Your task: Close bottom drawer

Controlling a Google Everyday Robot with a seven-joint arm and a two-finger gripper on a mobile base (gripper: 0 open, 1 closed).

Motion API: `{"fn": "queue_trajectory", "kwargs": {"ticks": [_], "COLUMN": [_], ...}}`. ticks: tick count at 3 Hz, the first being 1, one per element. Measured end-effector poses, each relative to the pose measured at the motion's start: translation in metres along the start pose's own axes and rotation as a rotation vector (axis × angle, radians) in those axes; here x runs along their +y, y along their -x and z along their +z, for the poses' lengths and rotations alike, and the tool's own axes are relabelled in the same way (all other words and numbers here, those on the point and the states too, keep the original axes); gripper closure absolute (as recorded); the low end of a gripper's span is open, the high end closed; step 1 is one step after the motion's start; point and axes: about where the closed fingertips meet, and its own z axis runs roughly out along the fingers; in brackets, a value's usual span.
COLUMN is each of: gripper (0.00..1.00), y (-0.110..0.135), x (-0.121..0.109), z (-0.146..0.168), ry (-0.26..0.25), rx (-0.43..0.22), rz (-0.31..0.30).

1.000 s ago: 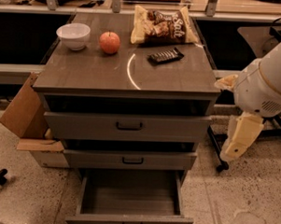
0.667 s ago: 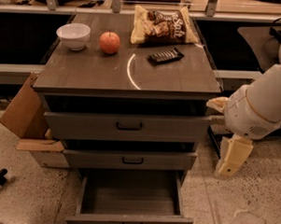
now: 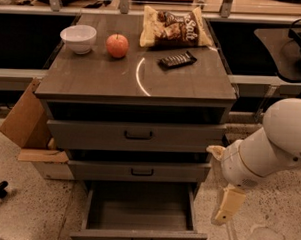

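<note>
The bottom drawer (image 3: 138,237) of the grey-brown cabinet (image 3: 137,79) is pulled far out. Its inside is empty, and its front panel sits at the bottom edge of the camera view. The middle drawer (image 3: 138,170) and the top drawer (image 3: 136,135) are slightly out, each with a black bar handle. My white arm (image 3: 269,147) reaches in from the right. My gripper (image 3: 228,204), cream-coloured, hangs down to the right of the open bottom drawer, apart from it and about level with its right wall.
On the cabinet top stand a white bowl (image 3: 78,38), a red apple (image 3: 117,45), a chip bag (image 3: 174,27) and a dark snack bar (image 3: 177,59). A cardboard box (image 3: 27,126) leans at the cabinet's left. A dark chair (image 3: 289,48) is at the right. The floor is speckled.
My arm and gripper have moved down and to the left, closer to the right side of the open bottom drawer. The drawers have not moved.
</note>
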Motion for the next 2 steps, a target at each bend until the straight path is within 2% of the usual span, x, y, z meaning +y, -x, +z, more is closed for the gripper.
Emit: {"fn": "queue_trajectory", "kwargs": {"ticks": [1,2], "gripper": [0.00,0.00], "y": [0.000,-0.012], "x": [0.000,0.004], "z": [0.000,0.026], "ry": [0.000,0.035], "rx": [0.000,0.010], "rz": [0.000,-0.015]}}
